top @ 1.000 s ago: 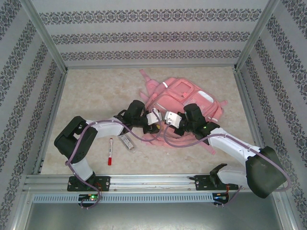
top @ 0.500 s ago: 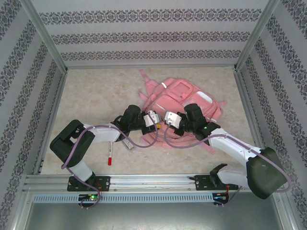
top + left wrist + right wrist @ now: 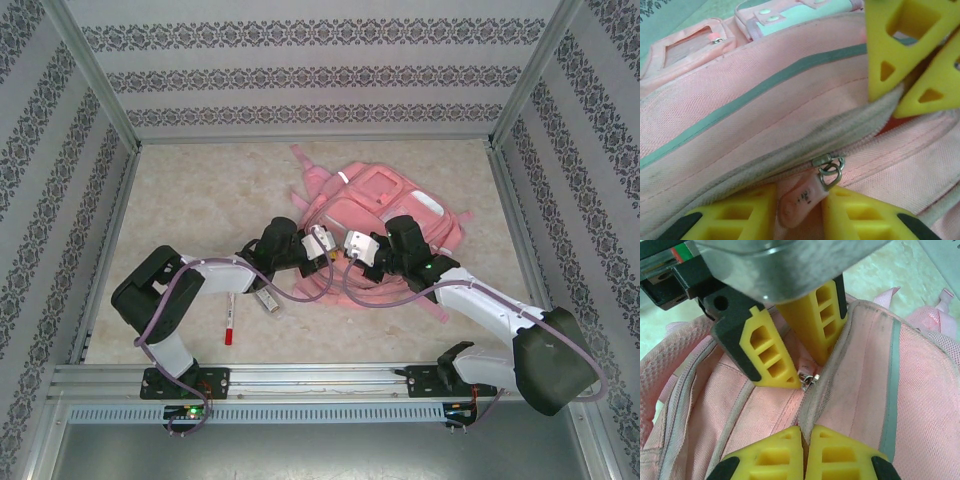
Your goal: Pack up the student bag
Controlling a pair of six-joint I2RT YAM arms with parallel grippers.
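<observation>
On the far right half of the bench (image 3: pixel 200 190) I've got the pink backpack (image 3: pixel 395 200) lying flat, front pockets facing up, straps trailing off its edges. Both arms reach in to its near-left edge, and from overhead the left claw (image 3: pixel 332 256) and right claw (image 3: pixel 345 258) sit almost nose to nose over the main zipper.

Checking my left wrist camera now. The yellow fingers (image 3: pixel 740 215) stand on either side of the pink zipper pull (image 3: pixel 800 202), with the metal slider (image 3: pixel 827 165) just above them. They're close against the tab, but I can't tell whether they've actually bitten on it. The zipper line runs across the frame toward the upper right, where the other claw's fingertips press into the grey lip of the opening.

Over to the right wrist camera. Those fingers (image 3: pixel 840 455) are pressed together, clamped on the backpack's zipper edge, with the fabric seam running straight in between the tips. Beyond them, the left claw comes down from above, its tips straddling the slider.

Near my left arm, a red-capped marker (image 3: pixel 230 318) lies on the bench well apart from the backpack. A small flat grey case lies just beside it, partly under the arm.
</observation>
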